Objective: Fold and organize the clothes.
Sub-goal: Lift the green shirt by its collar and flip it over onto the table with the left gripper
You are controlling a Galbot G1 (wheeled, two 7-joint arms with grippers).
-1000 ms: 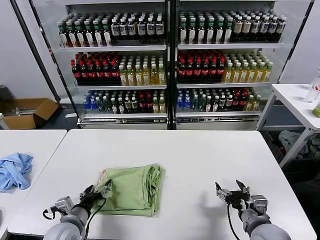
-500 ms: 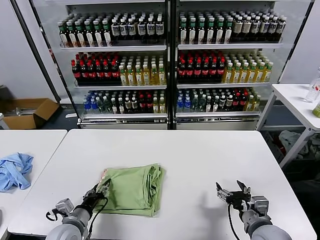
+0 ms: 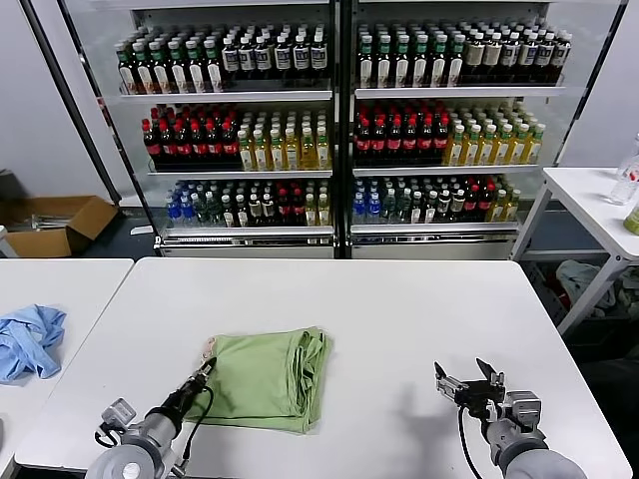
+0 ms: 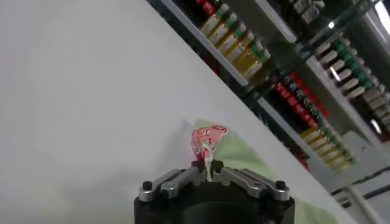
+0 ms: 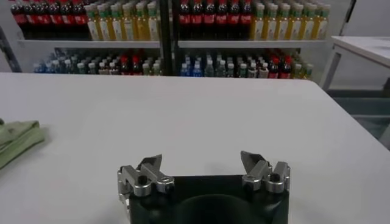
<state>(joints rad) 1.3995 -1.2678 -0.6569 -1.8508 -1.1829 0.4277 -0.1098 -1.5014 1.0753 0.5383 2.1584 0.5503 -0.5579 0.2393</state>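
Left gripper (image 3: 205, 372), seen from the head camera, is pinched on the near-left edge of the folded green polo shirt (image 3: 268, 377) lying on the white table (image 3: 399, 309), while the right gripper (image 3: 469, 380) hovers well apart to the right, jaws wide. From the left wrist, the fingers (image 4: 210, 170) meet on the shirt's red-and-white print (image 4: 207, 137). From the right wrist, its fingers (image 5: 149, 164) stand spread above bare tabletop, a shirt corner (image 5: 15, 140) far off.
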